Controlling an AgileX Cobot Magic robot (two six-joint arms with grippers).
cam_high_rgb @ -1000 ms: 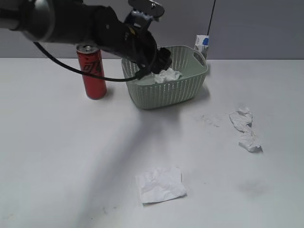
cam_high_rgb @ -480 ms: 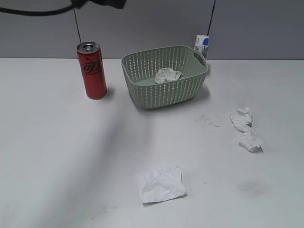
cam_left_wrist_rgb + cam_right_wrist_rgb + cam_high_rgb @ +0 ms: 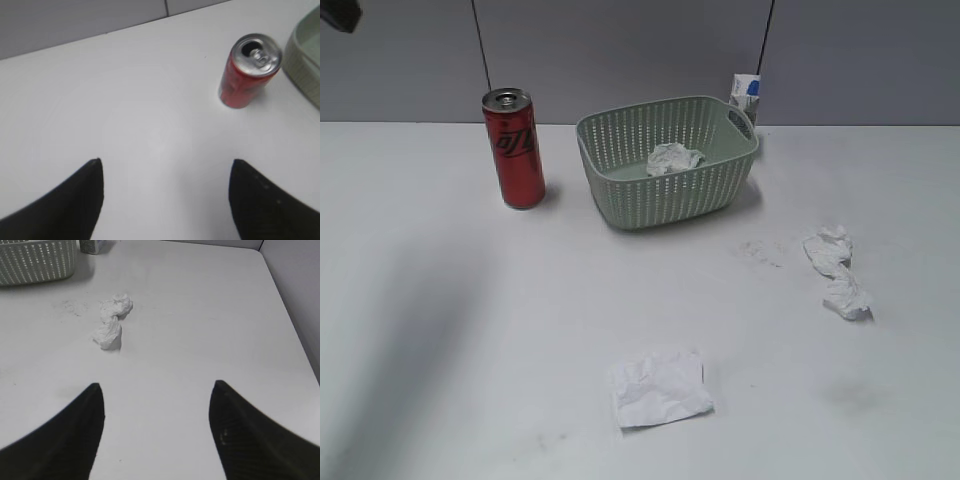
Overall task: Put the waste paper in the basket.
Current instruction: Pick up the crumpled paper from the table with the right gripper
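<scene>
1 crumpled paper wad (image 3: 673,158) lies inside the sage-green perforated basket (image 3: 665,195), far centre of the white table (image 3: 440,300). 2 pieces remain outside: a flat, squarish crumpled sheet (image 3: 659,388) near centre, and a twisted, elongated wad (image 3: 837,272) to the right, well apart from the basket.

Left gripper (image 3: 165,172): jaws apart, empty, above bare table to the left of the red drink can (image 3: 248,70). Right gripper (image 3: 157,392): jaws apart, empty, with the twisted wad (image 3: 111,321) ahead left of centre in its view.

Handling judgement: the paper looks very light, soft and compressible, not fragile, and unlikely to slip. The twisted wad stands up from the table, so pinching across its narrow middle or 1 bulky end should hold. The flat sheet offers little height; fingertips probably need to come down at a raised crease or edge and gather it, or it may slide away.
</scene>
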